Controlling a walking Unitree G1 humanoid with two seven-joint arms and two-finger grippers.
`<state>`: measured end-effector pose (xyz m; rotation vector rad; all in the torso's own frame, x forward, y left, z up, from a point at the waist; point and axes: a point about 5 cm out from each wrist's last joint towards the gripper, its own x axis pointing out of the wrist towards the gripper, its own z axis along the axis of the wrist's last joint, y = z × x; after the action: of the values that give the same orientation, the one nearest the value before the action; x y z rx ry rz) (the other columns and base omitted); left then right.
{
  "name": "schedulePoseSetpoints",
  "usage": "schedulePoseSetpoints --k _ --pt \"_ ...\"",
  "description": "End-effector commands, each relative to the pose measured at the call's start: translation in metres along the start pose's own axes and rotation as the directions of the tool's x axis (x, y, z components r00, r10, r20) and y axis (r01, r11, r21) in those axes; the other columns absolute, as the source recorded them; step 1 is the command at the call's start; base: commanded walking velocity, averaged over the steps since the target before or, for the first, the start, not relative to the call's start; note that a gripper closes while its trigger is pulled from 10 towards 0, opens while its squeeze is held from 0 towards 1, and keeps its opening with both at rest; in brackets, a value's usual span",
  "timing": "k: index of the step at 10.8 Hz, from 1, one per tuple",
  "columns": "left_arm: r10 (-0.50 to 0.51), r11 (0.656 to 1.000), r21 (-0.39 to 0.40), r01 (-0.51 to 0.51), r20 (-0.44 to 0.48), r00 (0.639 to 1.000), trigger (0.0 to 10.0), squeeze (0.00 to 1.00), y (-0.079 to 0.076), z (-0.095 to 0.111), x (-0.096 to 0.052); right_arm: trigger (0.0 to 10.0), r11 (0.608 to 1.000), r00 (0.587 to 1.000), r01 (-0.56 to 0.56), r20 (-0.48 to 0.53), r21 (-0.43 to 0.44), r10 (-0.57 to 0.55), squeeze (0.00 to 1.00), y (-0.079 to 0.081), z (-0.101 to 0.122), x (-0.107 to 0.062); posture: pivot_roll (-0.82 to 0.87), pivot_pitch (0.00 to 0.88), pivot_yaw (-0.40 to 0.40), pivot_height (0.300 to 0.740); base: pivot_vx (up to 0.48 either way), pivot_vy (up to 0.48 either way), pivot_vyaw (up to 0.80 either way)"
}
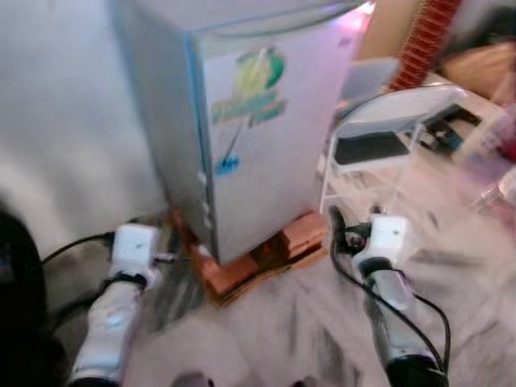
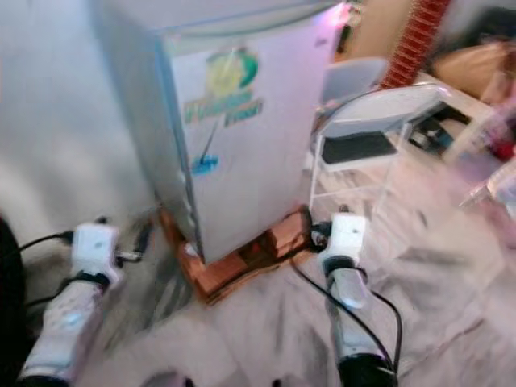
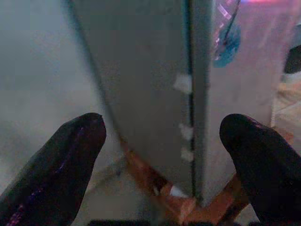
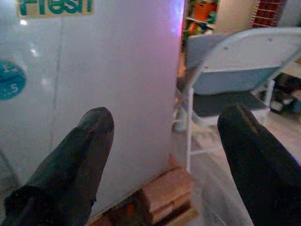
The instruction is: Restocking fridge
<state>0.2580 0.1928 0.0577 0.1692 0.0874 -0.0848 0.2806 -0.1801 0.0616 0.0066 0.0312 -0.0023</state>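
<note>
Both jaws gape empty; my left gripper [image 3: 162,155] and right gripper [image 4: 164,155] could clip the fridge [image 1: 258,137] or chair [image 1: 395,121].

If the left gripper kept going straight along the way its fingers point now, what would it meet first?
Most likely the small silver fridge: the open left gripper points at its near lower corner, where the closed door meets the side panel, just above the brick base. Depth is unclear in the blur.

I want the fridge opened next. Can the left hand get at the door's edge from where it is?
Probably yes: the left hand, open and empty, faces the fridge corner where the door edge runs, with nothing between them. It isn't touching yet.
</note>
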Motion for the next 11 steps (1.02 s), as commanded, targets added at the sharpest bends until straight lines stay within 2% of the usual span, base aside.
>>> schedulePoseSetpoints --k 1,3,4,7,11 --pt "-0.037 0.999 -0.008 0.037 0.028 0.999 10.0 0.0 -0.0124 0.0056 0.0049 10.0 0.999 0.999 0.034 -0.01 -0.018 -0.034 0.0 -0.0136 -0.002 -0.0036 0.1 0.018 -0.027 0.74 0.0 0.48 -0.8" --pt "-0.039 0.999 -0.007 0.039 0.03 0.999 10.0 0.0 -0.0131 0.0053 0.0047 10.0 0.999 0.999 0.032 -0.006 -0.019 -0.032 0.0 -0.0136 -0.0014 -0.0032 0.1 0.017 -0.028 0.74 0.0 0.429 -0.76" --pt "-0.039 0.999 -0.005 0.039 0.024 0.999 10.0 0.0 -0.0134 0.0038 0.0037 10.0 0.999 0.999 0.033 -0.004 -0.02 -0.033 0.0 -0.0138 -0.0012 -0.0033 0.1 0.017 -0.025 0.74 0.0 0.0 -0.46" --pt "-0.036 0.999 -0.003 0.036 0.02 0.999 10.0 0.0 -0.0147 -0.0001 -0.0022 10.0 0.999 0.999 0.046 -0.011 -0.021 -0.046 0.0 -0.0147 -0.0055 -0.0099 0.09 0.023 -0.013 0.74 0.0 0.0 0.0" --pt "-0.04 0.999 -0.004 0.041 0.025 0.999 10.0 0.0 -0.0161 0.0015 0.0009 10.0 0.999 0.999 0.038 -0.007 -0.032 -0.039 0.0 -0.0143 -0.0036 -0.0078 0.09 0.024 -0.015 0.74 0.0 0.0 0.0"
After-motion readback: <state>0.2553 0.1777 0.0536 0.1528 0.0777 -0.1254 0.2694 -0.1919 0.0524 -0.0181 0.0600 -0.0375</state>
